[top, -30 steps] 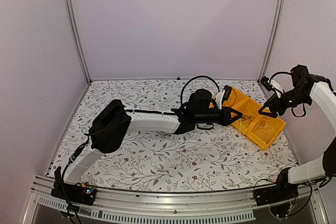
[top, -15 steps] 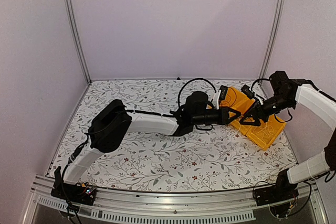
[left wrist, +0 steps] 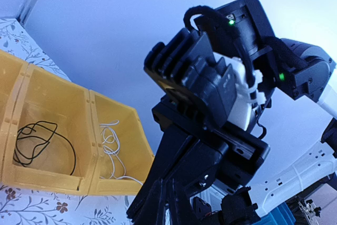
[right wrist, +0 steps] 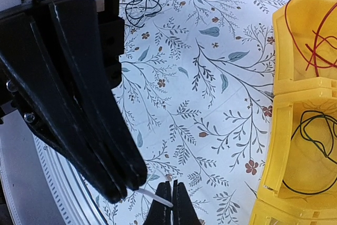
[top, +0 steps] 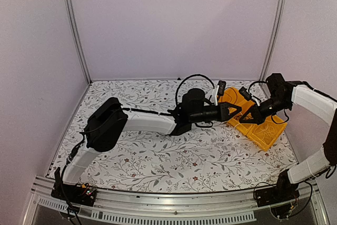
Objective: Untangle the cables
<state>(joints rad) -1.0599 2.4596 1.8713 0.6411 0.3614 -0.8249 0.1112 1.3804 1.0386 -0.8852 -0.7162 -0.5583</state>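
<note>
**Item — the cables.** Hair-thin wire: very light, limp, springy in its coils, likely to slip between pads and to kink under a hard pull. Best pinched at a free end.

- Whitish cable (right wrist: 156,197): short span running between the two sets of fingertips.
- Left gripper (right wrist: 122,182): fingers together, pinching one end.
- Right gripper (right wrist: 171,192): fingers together, clamped on the other end.
- Black cable (right wrist: 141,2): loose coil on the table (right wrist: 221,77), well beyond the fingers.
- Red cable (right wrist: 309,46), dark cable (right wrist: 310,146): separate compartments of the yellow tray (right wrist: 279,109), beside the right fingers.
</note>
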